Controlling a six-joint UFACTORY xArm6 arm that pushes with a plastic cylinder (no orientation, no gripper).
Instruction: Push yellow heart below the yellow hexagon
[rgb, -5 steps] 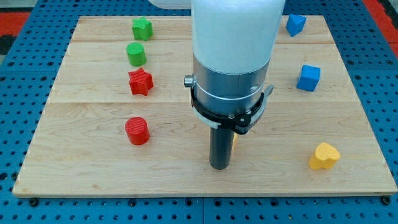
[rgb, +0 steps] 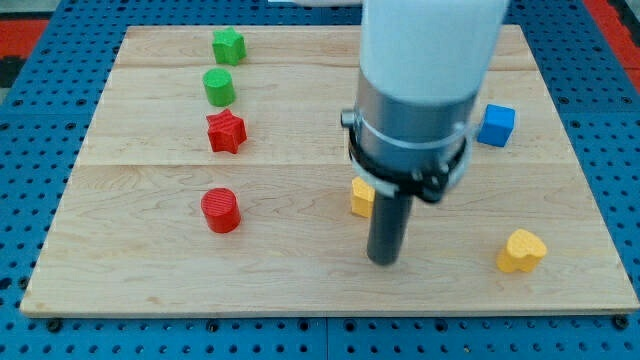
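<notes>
The yellow heart (rgb: 522, 250) lies near the board's bottom right. The yellow hexagon (rgb: 361, 197) sits near the middle, partly hidden behind the arm. My tip (rgb: 384, 260) rests on the board just below and to the right of the hexagon, and well to the left of the heart. The tip touches neither block.
A green star (rgb: 228, 45), a green cylinder (rgb: 219, 87), a red star (rgb: 226, 131) and a red cylinder (rgb: 220, 210) stand in a column on the left. A blue cube (rgb: 496, 124) sits at the right, partly behind the arm. The wooden board (rgb: 150, 260) ends close below the tip.
The arm and tip have moved to the right by a small step, uncovering the yellow hexagon. The blue block at the top right is now hidden behind the arm. No block has moved.
</notes>
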